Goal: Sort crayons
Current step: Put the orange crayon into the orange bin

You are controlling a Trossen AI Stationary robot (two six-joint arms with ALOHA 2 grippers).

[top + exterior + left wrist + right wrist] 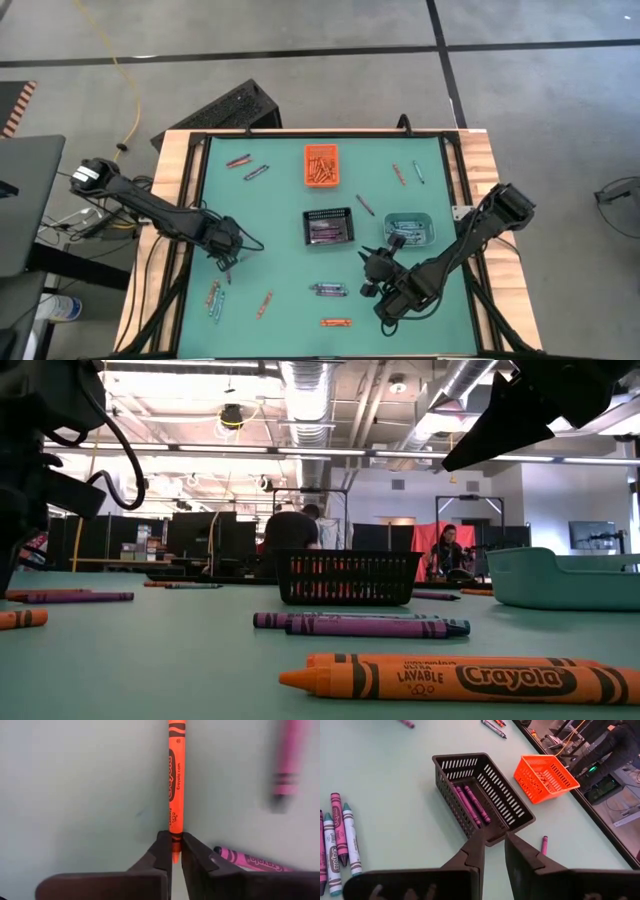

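the left end effector (173, 851) was down at the left side of the green tabletop (280, 215), its two dark fingers (161, 851) clenched on the tip of an orange crayon (176, 790) that lay flat and stretched straight away from the wrist camera; two purple crayons (250, 860) lay just beside it on the mat. the right end effector (377, 268) hung over the right front part of the tabletop, near the black mesh bin (329, 227), with its fingers (472, 851) a narrow gap apart and nothing visible between them; they pointed toward that bin's near corner. the black mesh bin sat at the centre and held several purple crayons (470, 802). the orange bin (321, 165) stood behind it toward the far edge with orange crayons inside, and the teal bin (410, 230) stood to the right of the mesh bin with a few crayons in it. loose crayons were scattered over the mat: a small pair near the far left corner (247, 166), a few near the far right (408, 173), one between the orange and teal bins (365, 205), a cluster at the front left (214, 297), a single orange one beside it (264, 304), a purple and teal group at the front centre (329, 289), and two orange ones nearest the front edge (335, 323). in the low view those orange crayons (460, 680) lay closest, with people in the room far behind.
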